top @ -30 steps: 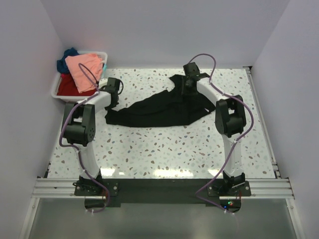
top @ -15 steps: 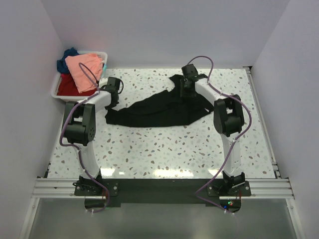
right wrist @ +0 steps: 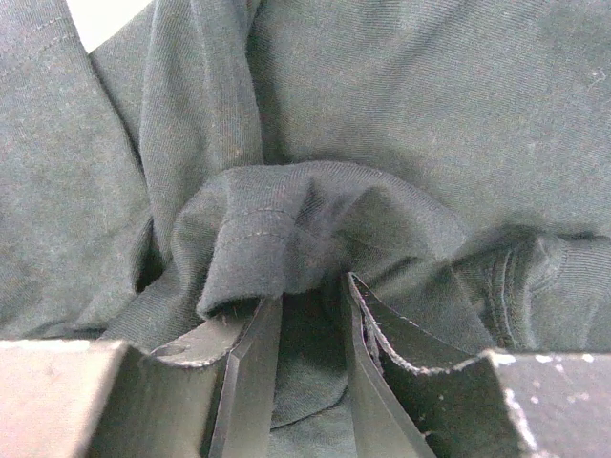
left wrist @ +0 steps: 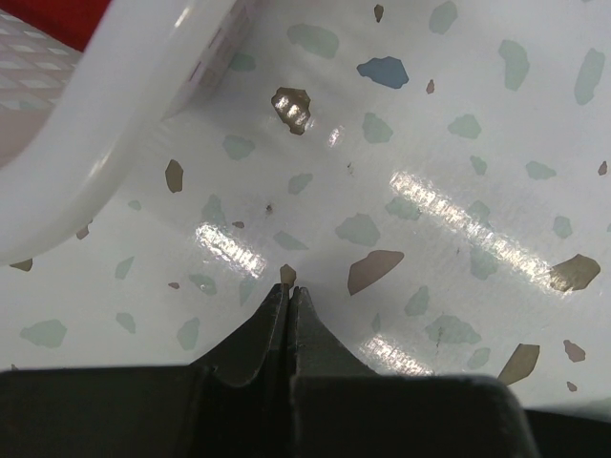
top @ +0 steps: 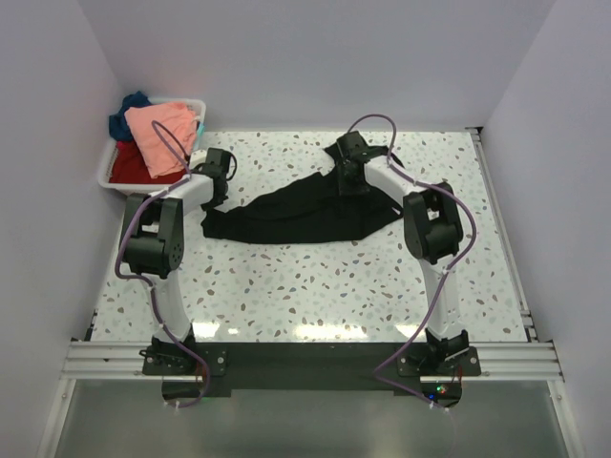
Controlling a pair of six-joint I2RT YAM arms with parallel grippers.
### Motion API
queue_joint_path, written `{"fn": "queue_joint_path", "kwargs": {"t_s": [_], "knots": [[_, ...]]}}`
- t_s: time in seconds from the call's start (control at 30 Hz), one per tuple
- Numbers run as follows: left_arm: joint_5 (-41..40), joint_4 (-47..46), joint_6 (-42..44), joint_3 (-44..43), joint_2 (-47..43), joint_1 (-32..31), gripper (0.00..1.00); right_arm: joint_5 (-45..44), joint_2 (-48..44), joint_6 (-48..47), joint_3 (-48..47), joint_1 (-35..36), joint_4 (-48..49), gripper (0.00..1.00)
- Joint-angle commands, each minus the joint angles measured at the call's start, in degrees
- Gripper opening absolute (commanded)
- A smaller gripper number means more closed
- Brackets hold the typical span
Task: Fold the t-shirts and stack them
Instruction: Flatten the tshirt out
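A black t-shirt (top: 296,215) lies crumpled across the middle of the speckled table. My right gripper (top: 347,177) is at its far upper part, and in the right wrist view the right gripper (right wrist: 305,286) is closing on a bunched fold of the black t-shirt (right wrist: 410,114). My left gripper (top: 214,191) sits beside the shirt's left end. The left gripper (left wrist: 287,291) is shut and empty over bare table. A salmon-pink t-shirt (top: 162,134), a red t-shirt (top: 129,167) and a dark blue t-shirt (top: 129,107) are heaped in the bin.
The white plastic bin (top: 107,172) stands at the table's far left corner. Its rim (left wrist: 95,143) curves close to my left fingertips. White walls enclose the table on the left, back and right. A metal rail runs along the near edge.
My right gripper has moved a little to the left and nearer. The left arm has stayed still.
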State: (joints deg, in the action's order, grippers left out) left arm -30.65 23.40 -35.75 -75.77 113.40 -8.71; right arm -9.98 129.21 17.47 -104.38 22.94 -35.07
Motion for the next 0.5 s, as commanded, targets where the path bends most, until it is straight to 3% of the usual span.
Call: {"fn": "queue_joint_path", "kwargs": {"t_s": [0.0, 0.2, 0.47], "knots": [[-0.28, -1.07, 0.59, -2.19, 0.50, -0.08, 0.00, -2.93, -1.59, -1.39, -2.23, 0.53, 0.97, 0.35], [-0.11, -0.98, 0.59, -2.02, 0.41, -0.08, 0.00, -8.20, -0.62, -1.83, -5.48, 0.53, 1.14, 0.33], [-0.11, -0.99, 0.59, -1.66, 0.15, 0.01, 0.00, -8.22, 0.43, -2.27, -6.98, 0.44, 1.32, 0.32]]}}
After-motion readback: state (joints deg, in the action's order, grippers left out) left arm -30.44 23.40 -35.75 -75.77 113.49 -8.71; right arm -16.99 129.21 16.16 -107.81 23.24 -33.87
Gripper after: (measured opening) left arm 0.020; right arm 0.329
